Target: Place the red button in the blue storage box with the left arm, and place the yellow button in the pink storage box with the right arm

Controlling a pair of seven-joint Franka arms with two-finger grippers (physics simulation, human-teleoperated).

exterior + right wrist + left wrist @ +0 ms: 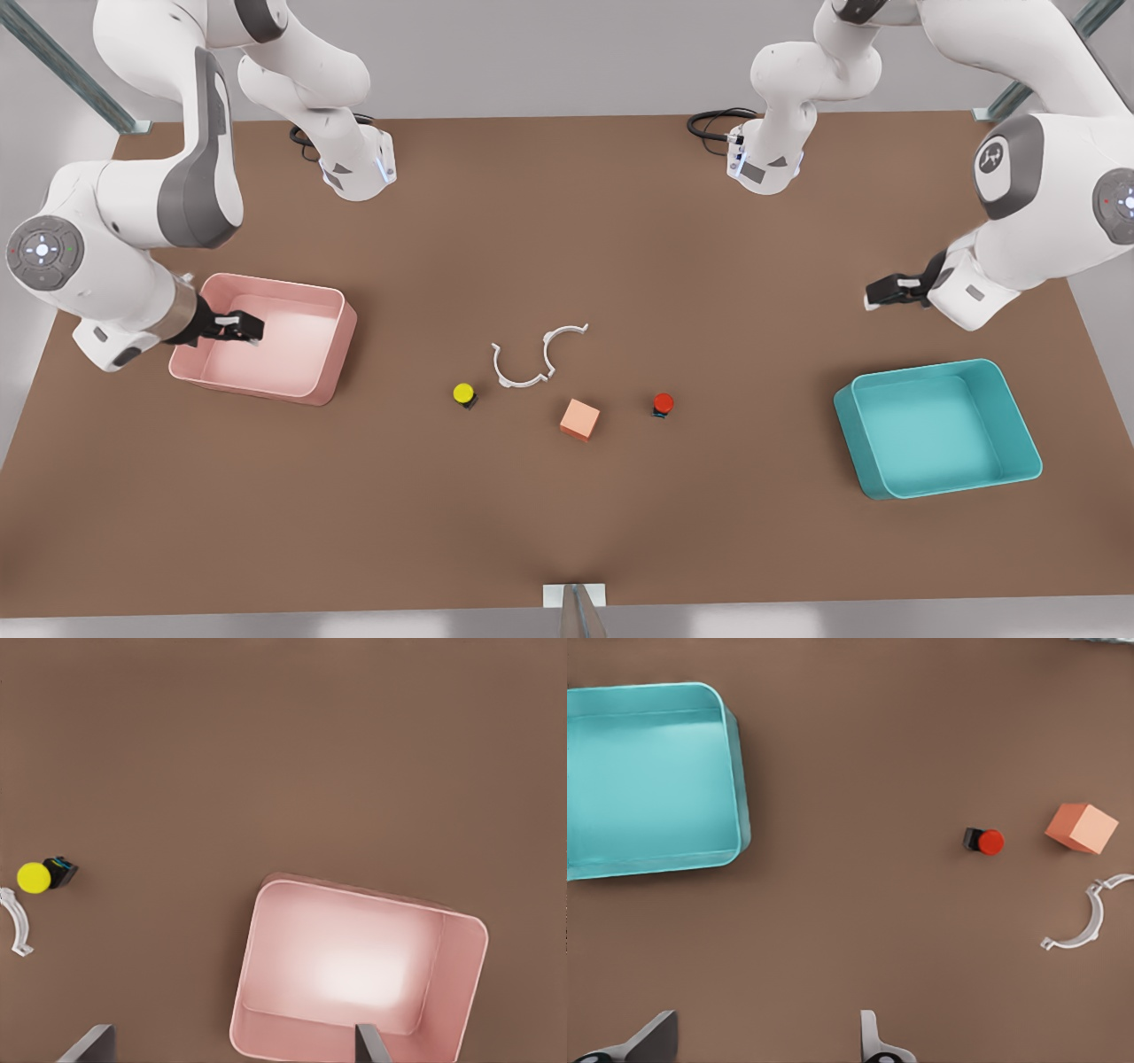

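The red button point(663, 404) point(990, 842) sits on the brown table right of centre in the front view. Left of centre is the yellow button point(463, 392) point(34, 876). The blue storage box point(939, 429) point(735, 780) stands on the front view's right and holds nothing. My left gripper point(873, 297) point(766, 1028) hovers open behind it, well away from the red button. On the front view's left is the pink storage box point(332, 354) point(461, 992), also holding nothing. My right gripper point(252, 330) point(230, 1036) hangs open above that box's interior.
An orange cube point(579, 419) point(1082, 827) lies between the two buttons. Two thin white curved pieces point(523, 363) point(1081, 926) lie just behind it. Both arm bases stand at the table's far edge.
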